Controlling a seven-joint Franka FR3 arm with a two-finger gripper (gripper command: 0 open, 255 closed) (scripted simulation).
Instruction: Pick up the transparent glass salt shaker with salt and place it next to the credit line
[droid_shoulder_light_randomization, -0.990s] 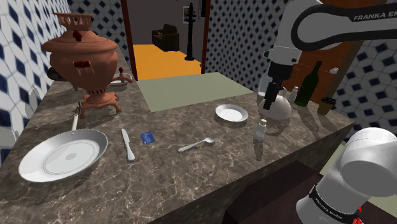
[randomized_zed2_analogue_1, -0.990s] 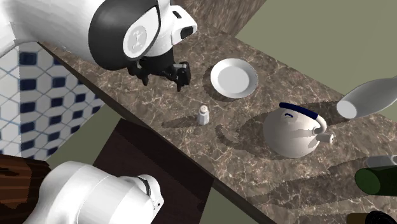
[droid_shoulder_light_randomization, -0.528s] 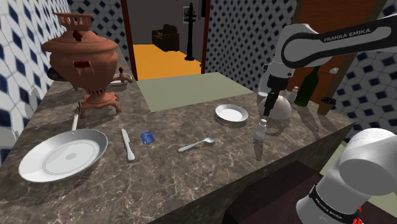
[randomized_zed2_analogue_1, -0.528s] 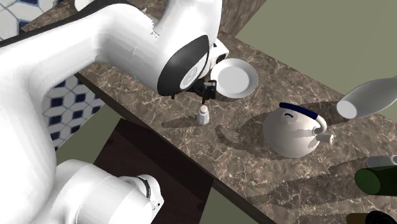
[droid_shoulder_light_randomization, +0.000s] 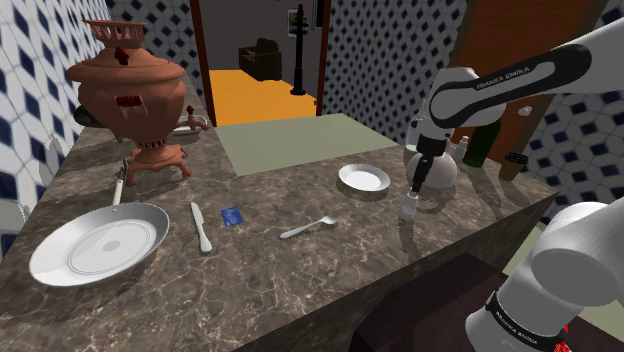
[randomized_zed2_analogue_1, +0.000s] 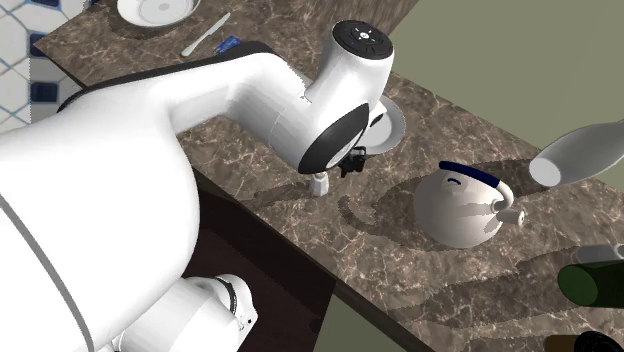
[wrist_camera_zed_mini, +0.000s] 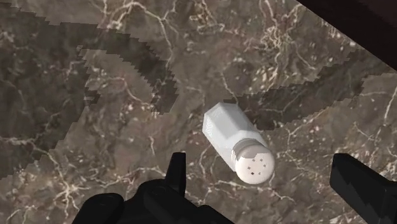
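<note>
One salt shaker (wrist_camera_zed_mini: 238, 144): pale, perforated cap, upright on the marbled counter (droid_shoulder_light_randomization: 300, 270) near the edge by the stand, close to a small plate (droid_shoulder_light_randomization: 364, 178) and a white kettle (randomized_zed2_analogue_1: 460, 208).
Gripper (wrist_camera_zed_mini: 262, 165): hanging right above the shaker's cap.
Fingers (wrist_camera_zed_mini: 177, 175): spread wide, either side of the shaker, touching nothing.
Blue card (droid_shoulder_light_randomization: 232, 214): well apart, beyond the spoon (droid_shoulder_light_randomization: 308, 228).

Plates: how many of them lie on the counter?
2. A large plate lies near the shoulder view's left edge, beside the knife. A small plate lies left of the shaker. The arm may hide others.
</note>
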